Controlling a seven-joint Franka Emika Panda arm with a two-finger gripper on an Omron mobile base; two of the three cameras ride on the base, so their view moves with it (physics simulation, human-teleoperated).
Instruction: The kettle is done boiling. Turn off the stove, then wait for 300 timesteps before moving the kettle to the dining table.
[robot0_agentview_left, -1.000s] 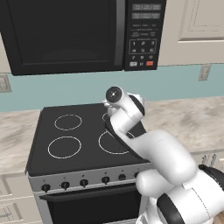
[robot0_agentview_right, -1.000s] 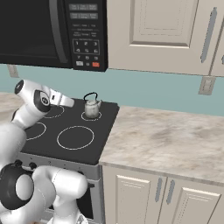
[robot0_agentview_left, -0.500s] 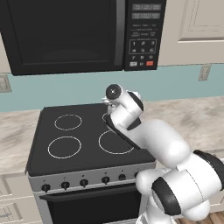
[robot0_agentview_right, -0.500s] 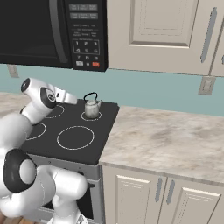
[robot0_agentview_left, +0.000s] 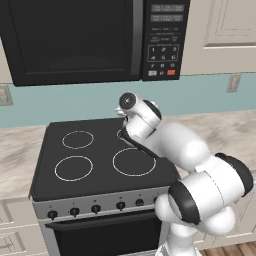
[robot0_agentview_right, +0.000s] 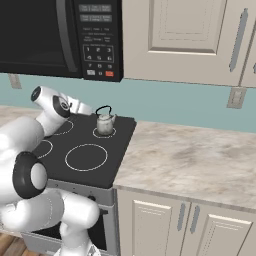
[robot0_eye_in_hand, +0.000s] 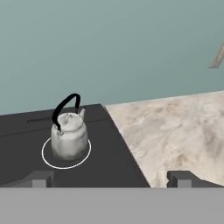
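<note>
1. running along the back, the teal wall (robot0_agentview_right: 165, 102) carries pale upper cabinets (robot0_agentview_right: 185, 40) and a black microwave (robot0_agentview_left: 75, 40) that hangs directly over the cooking area.
2. the marbled bench (robot0_agentview_right: 190, 160) stretches off to the right of the stove (robot0_agentview_right: 87, 150) and touches its edge, with pale cabinet doors (robot0_agentview_right: 150, 225) beneath it; a shorter piece of bench (robot0_agentview_left: 17, 155) lies on the stove's other side.
3. the stove is a black glass top with white burner rings, and a silver front panel holds a row of black knobs (robot0_agentview_left: 95, 209) above the oven door.
4. the white arm (robot0_agentview_left: 200, 185) rises in front of the stove and reaches over the glass, its hand raised above the rear burners.
5. the kettle (robot0_agentview_right: 105, 121) stands upright on the rear burner ring nearest the long bench, close to the wall, with its thin black handle arched over the lid; in the hand view the kettle (robot0_eye_in_hand: 68, 132) sits inside its white ring, the short spout turned toward the bench side.
6. the fingers (robot0_eye_in_hand: 39, 179) are spread wide and released, grasping nothing; both tips show at the bottom of the hand view, one over the black glass and one over the marbled bench, well apart from the kettle.
</note>
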